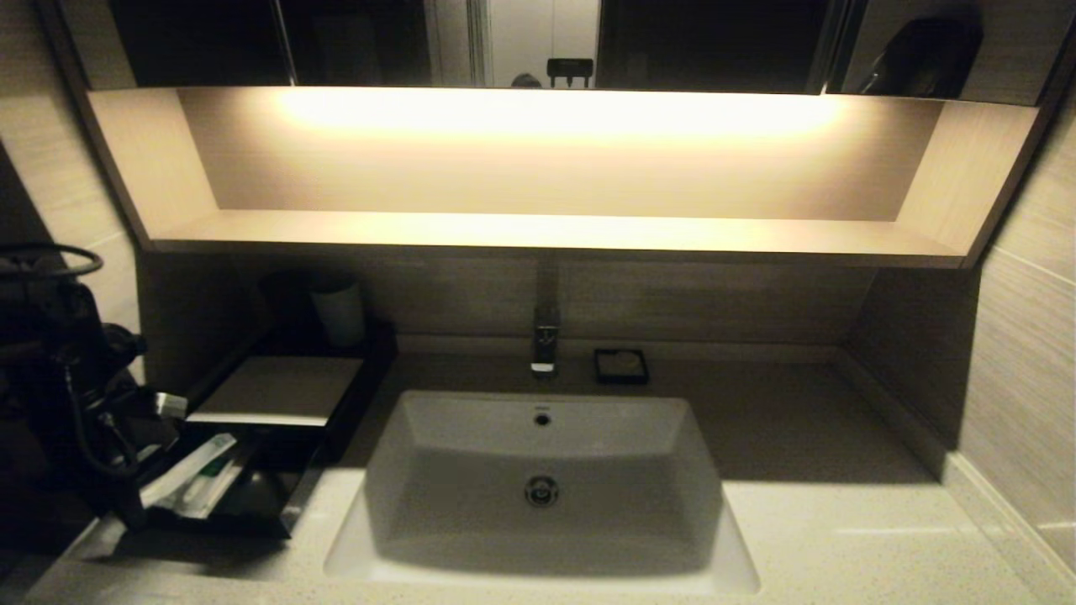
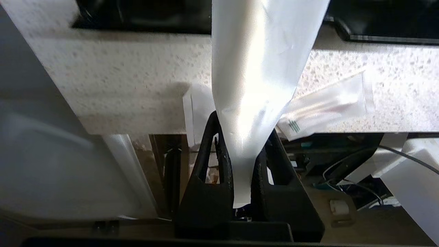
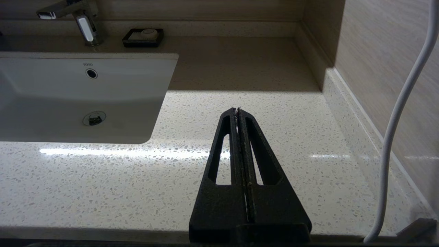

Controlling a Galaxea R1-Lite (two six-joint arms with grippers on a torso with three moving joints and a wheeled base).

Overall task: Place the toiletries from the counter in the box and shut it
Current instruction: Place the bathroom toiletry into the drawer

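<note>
The left gripper, fingers clamped on a clear-wrapped sachet, carried it at lower left toward the box, whose open drawer should receive it next; the right gripper idled, fingers together.

From where I sit at the controls this reads as a hotel-style bathroom: a pale speckled stone tabletop with a white rectangular basin sunk into it, a chrome tap rising behind the basin, and a lit wooden shelf set under a mirror on the wall above. I also see a small black square soap dish beside the tap, a pale cup in the left corner, and wrapped toiletries lying in the drawer of a black box, with pale tiled walls closing in the sides.
</note>
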